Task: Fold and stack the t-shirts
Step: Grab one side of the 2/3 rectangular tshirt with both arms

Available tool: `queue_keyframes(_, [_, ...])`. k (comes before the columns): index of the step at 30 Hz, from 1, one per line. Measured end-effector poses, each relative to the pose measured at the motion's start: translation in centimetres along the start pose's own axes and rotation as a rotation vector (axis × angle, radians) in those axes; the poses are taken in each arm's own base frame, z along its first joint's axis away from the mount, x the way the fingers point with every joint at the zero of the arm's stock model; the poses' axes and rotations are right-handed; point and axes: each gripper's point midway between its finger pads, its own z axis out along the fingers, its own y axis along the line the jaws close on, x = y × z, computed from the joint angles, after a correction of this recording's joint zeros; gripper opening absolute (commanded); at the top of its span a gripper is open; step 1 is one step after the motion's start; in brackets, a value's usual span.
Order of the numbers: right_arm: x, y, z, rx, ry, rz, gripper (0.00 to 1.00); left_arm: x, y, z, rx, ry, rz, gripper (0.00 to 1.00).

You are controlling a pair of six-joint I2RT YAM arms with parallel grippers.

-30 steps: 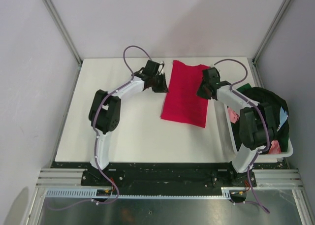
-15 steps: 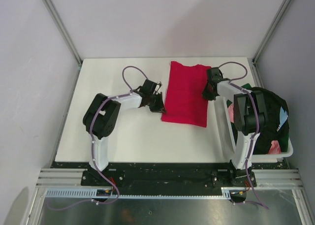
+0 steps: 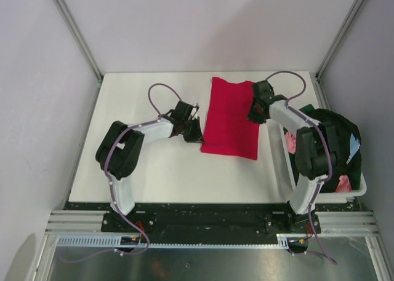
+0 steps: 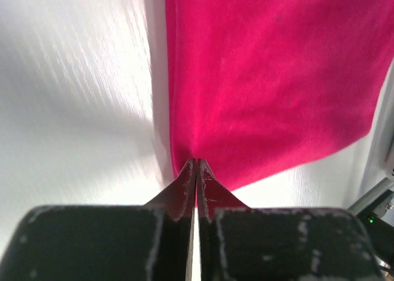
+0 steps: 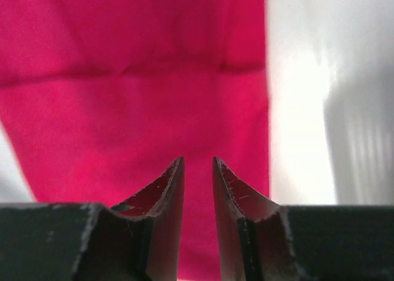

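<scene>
Jaws of left gripper (image 4: 196, 163) were pressed together, tips pinching the near-left edge of the red t-shirt (image 3: 229, 118), cloth puckered there. Right gripper (image 5: 198, 161) jaws stood slightly apart with a narrow gap, holding nothing, low over the shirt's right edge toward the far end. Shirt lay folded into a long flat rectangle on the white table (image 3: 154, 170), between both grippers. White basket (image 3: 360, 186) at the table's right edge held dark clothes (image 3: 335, 133).

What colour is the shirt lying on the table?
The shirt is plain pinkish red; the top external view shows it best.
</scene>
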Motion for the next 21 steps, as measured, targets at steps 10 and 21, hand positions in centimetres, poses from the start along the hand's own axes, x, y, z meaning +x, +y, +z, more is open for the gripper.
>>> queue_keyframes(10, [10.2, -0.2, -5.1, -0.077, 0.106, -0.030, 0.28, 2.7, -2.3, -2.5, 0.039, 0.007, 0.049, 0.03])
queue_keyframes(21, [17.2, -5.3, -5.2, -0.003, 0.216, 0.024, 0.26, 7.0, -0.3, -0.9, 0.000, 0.079, 0.018, 0.01])
